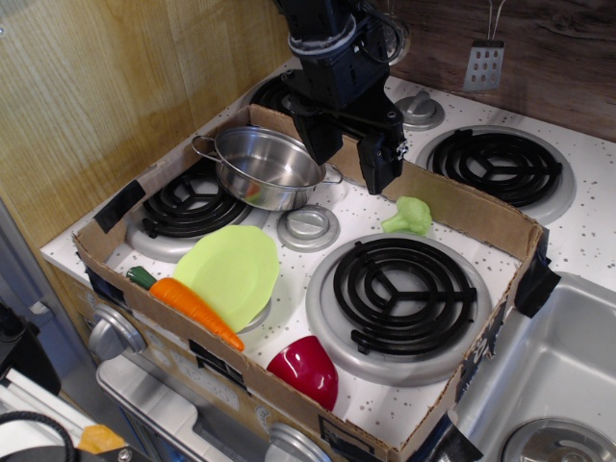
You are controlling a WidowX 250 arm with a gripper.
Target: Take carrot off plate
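Long tapered orange toy carrot [195, 306] with dark green stub lies along front-left edge of round lime-green plastic plate [234, 272], touching rim, beside cardboard wall [289, 380]. Black gripper [351, 154] hangs well apart, up behind, right of shiny steel pot [267, 168]. Jaws spread, empty. Carrot far front-left of jaws.

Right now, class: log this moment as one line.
end effector: open, raised right of pot | carrot: beside plate, on its rim | bowl: front edge
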